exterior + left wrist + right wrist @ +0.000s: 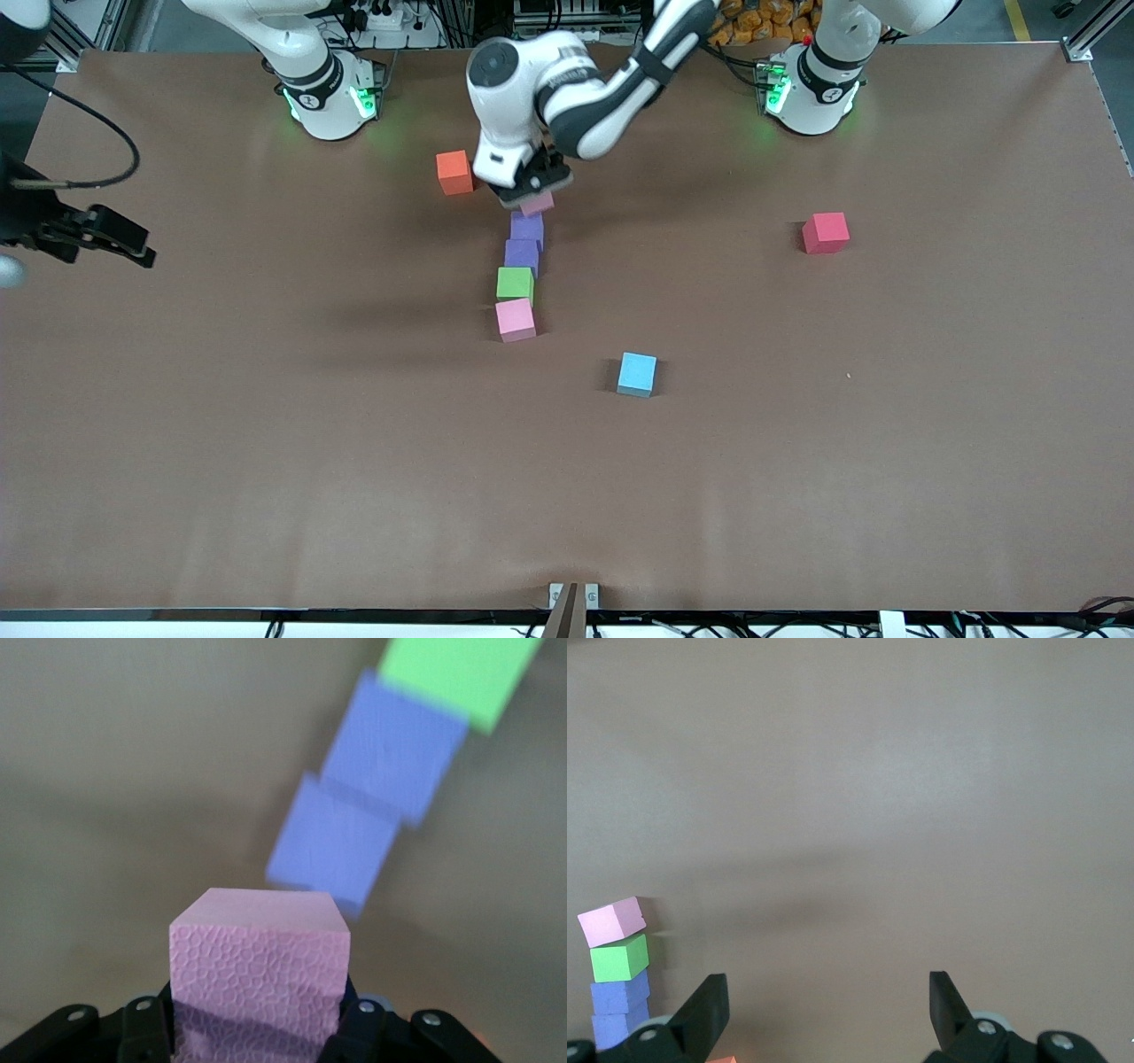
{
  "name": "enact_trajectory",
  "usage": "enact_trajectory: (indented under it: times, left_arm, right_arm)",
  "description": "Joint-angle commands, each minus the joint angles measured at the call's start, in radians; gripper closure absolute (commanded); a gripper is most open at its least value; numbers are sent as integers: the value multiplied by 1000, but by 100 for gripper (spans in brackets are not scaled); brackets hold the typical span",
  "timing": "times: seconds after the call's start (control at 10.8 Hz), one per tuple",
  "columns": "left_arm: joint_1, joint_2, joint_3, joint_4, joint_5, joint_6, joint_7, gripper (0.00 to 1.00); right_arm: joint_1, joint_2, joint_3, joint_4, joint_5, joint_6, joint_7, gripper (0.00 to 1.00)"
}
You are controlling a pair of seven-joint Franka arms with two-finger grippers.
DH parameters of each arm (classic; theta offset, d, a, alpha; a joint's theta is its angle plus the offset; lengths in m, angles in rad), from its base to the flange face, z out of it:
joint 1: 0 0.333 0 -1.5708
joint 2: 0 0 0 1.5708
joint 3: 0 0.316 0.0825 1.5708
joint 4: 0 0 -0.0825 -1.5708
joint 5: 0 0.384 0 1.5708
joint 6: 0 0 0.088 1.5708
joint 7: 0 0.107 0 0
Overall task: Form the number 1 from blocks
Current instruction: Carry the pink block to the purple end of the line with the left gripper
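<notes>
At farthest end of block line (521,270), left gripper (533,188) clenches pink block (259,970): light, soft foam; we pinch side faces gently. Right gripper (828,1010) waits, released.

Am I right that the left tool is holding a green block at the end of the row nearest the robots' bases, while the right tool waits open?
Not quite: the block in the left tool is the pink block, not green, as the left wrist view shows. The green block already lies in the row on the table. The rest holds: the held block is at the row's end nearest the bases, and the right tool waits open.
</notes>
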State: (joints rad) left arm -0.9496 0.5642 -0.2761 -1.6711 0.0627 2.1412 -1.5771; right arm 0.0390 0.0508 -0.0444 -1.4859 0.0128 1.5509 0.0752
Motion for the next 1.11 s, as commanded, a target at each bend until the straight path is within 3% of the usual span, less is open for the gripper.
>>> enact_trajectory:
  times: [0.0, 0.19, 1.02]
  left_arm:
    - [20, -42, -58, -89, 34, 70, -2, 100]
    - [20, -81, -81, -188, 77, 196, 17, 100]
    - [32, 0, -77, -205, 94, 249, 273, 100]
  right_arm:
    - [-19, -35, 17, -17, -17, -35, -32, 0]
    - [-19, -35, 17, -17, -17, -48, -32, 0]
    - [-22, -23, 17, -16, -16, -40, -32, 0]
